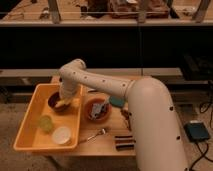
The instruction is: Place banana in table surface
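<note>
The banana (63, 104) is a small yellow piece at the rim of a dark brown bowl (53, 100) inside the yellow tray (27, 137). My gripper (63, 99) reaches down from the white arm (100, 82) into the tray and sits right on the banana, hiding part of it. I cannot tell whether the banana is held or resting on the bowl. The table surface (102, 147) is light-brown wood, showing to the right of the tray and under it.
In the tray lie a green object (45, 122) and a white round lid (61, 135). On the table stand an orange-brown bowl (97, 111) with grey items, a teal object (117, 102), a fork (98, 133) and a dark block (124, 143).
</note>
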`<act>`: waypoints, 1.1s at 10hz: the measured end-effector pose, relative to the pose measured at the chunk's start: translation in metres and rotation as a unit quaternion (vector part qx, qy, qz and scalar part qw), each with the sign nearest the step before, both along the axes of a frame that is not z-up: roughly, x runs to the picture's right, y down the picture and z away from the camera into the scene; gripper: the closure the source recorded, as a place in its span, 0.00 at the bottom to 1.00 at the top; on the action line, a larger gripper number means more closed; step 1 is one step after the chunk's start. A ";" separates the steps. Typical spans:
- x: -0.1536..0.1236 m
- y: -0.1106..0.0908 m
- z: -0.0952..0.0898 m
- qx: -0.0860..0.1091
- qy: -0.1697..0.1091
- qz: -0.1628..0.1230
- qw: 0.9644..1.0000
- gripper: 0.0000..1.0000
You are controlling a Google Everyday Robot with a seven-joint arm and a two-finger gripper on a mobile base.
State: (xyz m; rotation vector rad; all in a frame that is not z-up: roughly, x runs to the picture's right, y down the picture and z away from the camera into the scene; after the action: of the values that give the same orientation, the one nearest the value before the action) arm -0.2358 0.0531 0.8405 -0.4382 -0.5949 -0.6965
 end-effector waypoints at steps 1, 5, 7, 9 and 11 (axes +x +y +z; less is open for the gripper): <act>0.001 -0.002 -0.001 0.004 0.001 -0.002 1.000 0.81; -0.001 0.003 0.000 -0.004 -0.002 -0.014 1.000 0.93; 0.002 0.004 0.002 -0.016 -0.011 -0.010 1.000 0.93; 0.014 -0.009 -0.005 -0.013 -0.021 0.018 1.000 0.93; 0.036 -0.032 -0.022 -0.007 -0.033 0.052 0.998 0.93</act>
State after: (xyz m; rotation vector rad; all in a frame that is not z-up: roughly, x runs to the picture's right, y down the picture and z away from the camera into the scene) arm -0.1995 0.0215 0.8186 -0.3964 -0.6801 -0.6082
